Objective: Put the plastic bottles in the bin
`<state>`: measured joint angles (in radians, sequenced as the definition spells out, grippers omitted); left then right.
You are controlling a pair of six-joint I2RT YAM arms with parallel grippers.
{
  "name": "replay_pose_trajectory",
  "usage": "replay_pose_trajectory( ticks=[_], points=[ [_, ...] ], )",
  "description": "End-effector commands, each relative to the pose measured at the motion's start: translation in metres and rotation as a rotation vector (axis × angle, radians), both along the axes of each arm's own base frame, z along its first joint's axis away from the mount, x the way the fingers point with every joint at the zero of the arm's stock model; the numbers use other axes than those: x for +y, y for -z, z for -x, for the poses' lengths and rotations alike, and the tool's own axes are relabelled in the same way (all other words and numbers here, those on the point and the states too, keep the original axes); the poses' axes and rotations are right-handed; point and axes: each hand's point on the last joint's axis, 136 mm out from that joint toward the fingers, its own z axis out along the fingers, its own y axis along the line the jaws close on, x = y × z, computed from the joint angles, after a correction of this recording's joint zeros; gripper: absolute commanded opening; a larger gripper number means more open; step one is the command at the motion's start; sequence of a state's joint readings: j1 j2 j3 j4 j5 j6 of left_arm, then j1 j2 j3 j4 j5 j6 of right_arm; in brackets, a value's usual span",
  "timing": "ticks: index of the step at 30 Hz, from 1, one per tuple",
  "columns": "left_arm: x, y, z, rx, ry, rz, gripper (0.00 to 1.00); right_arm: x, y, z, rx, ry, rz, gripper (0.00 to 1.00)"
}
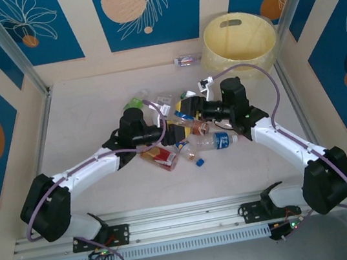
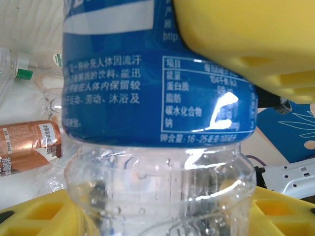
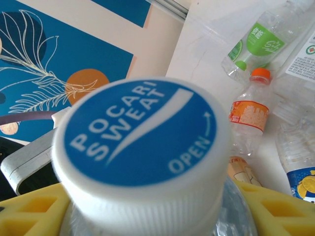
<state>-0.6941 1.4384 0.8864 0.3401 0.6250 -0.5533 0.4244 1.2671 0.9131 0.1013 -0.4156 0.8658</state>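
Blue bottle [image 2: 157, 88] is clamped across its body in the left gripper [image 2: 162, 137], its cap end pointing into the right gripper [image 3: 152, 216], whose fingers [image 3: 280, 206] flank the neck (clamped or not, I cannot tell). The bin [image 1: 239, 45] stands far right, nearer the right arm, with no bottle visible inside.

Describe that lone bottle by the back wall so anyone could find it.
Find the pale yellow bin in the far right corner. Just left of it lies a small clear bottle on its side, alone, away from the bottle pile between the arms.
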Motion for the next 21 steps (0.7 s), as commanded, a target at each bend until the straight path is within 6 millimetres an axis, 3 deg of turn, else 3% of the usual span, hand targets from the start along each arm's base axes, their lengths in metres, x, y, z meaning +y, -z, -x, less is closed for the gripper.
replay_pose_trajectory(
  ticks=[1,4,8,13,18,21],
  points=[
    [-0.007,-0.018,-0.001,-0.065,0.021,0.023,0.44,0.001,-0.008,0.001,-0.031,-0.017,0.029,0.57],
    [-0.006,-0.016,-0.002,-0.061,0.009,0.01,0.51,0.001,-0.008,0.0,-0.036,-0.013,0.037,0.49],
    [-0.005,-0.016,-0.002,-0.064,0.01,0.004,0.73,-0.001,-0.006,-0.003,-0.03,0.003,0.056,0.35],
    [0.0,-0.017,-0.004,-0.081,-0.021,-0.002,0.99,-0.008,-0.005,-0.007,-0.034,0.04,0.095,0.3],
    [0.009,-0.016,-0.005,-0.122,-0.068,-0.015,1.0,-0.029,0.005,-0.016,-0.01,0.14,0.18,0.29],
    [0.023,-0.009,-0.017,-0.14,-0.178,-0.06,1.0,-0.044,0.01,-0.02,-0.015,0.19,0.247,0.28]
  ],
)
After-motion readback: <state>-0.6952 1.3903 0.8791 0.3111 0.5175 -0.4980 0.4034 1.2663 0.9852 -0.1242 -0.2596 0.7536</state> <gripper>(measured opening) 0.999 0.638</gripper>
